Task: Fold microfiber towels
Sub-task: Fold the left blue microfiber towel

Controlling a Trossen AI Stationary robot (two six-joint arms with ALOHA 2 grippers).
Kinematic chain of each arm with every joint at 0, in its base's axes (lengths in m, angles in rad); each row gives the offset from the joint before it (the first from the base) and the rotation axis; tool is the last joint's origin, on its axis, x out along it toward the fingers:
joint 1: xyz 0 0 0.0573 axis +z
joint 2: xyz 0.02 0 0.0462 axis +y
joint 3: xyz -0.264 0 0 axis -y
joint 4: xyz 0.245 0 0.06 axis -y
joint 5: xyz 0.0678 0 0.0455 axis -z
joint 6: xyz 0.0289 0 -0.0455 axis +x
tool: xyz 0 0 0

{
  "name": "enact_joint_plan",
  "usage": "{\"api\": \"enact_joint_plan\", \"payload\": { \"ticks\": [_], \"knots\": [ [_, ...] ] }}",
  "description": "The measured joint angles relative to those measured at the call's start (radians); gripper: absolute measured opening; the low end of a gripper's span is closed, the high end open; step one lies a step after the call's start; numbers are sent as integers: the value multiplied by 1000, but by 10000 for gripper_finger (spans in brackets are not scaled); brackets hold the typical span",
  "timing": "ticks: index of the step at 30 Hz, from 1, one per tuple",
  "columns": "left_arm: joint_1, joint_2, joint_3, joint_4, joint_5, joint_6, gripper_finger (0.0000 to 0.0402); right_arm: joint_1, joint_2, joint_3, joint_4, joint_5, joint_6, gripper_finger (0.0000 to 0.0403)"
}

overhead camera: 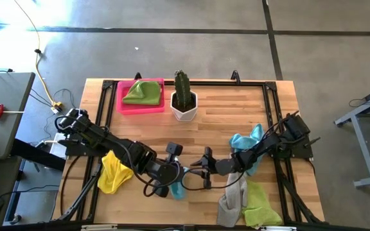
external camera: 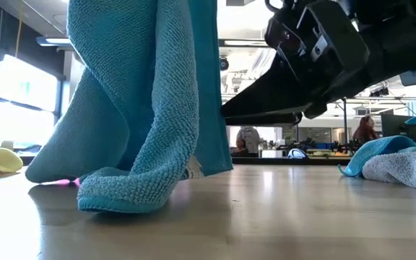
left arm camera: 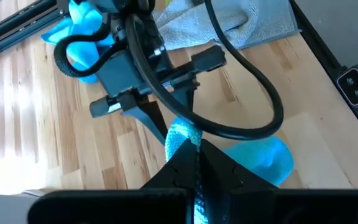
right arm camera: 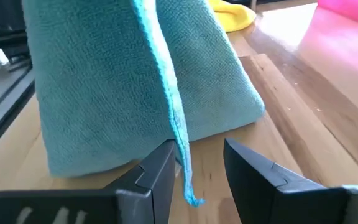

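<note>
Currently — left claw (left arm camera: 191, 163): pinching the light blue towel (external camera: 146, 108), lifting it.
Right claw (right arm camera: 194, 163): gaping around the hanging edge.
Risk: edge slipping aside as it closes.

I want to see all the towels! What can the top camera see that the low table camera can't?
Only the high view shows the pink tray with a green towel in it, the cactus pot, and another green towel at the near edge.

Only the low view shows the room behind the table, and the hanging blue towel's bottom end resting crumpled on the wood.

Both show that blue towel, held up by the shut left gripper, the open right gripper beside it, the yellow towel, the grey towel and a second blue towel.
</note>
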Motion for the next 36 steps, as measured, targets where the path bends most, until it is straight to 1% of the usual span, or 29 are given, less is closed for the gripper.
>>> {"api": "enact_joint_plan", "payload": {
  "ticks": [6, 9, 13, 15, 20, 22, 26, 28, 30, 33, 36],
  "knots": [
    [0, 0, 0, 36, 0, 0, 1, 9, 85, 1, 69, 3, 47, 129],
    [0, 0, 0, 36, 0, 0, 1, 8, 133, 17, 111, 41, 37, 129],
    [-4, 0, 0, 35, 0, 0, 1, 8, 154, 47, 118, 18, -6, 121],
    [-4, 0, 0, 35, 0, 0, 1, 9, 158, 60, 115, 16, -12, 101],
    [-4, 0, 0, 33, 0, -1, 1, 12, 158, 68, 112, 19, -3, 19],
    [-4, 0, 0, 32, 1, -17, 1, 19, 158, 68, 111, 22, 41, 6],
    [-4, 0, 0, 29, 23, -92, 1, 30, 158, 68, 108, 6, 154, 16],
    [-4, 0, 0, 28, 39, -106, 1, 35, 158, 68, 107, 12, 172, 21],
    [-4, 0, 0, 29, 42, -106, 1, 35, 158, 68, 107, 39, 172, 23],
    [-4, 0, 0, 29, 42, -124, 1, 39, 158, 68, 107, 95, 238, 16],
    [-4, 0, 0, 28, 45, -152, 1, 51, 158, 68, 107, 100, 242, 3]
  ]
}}
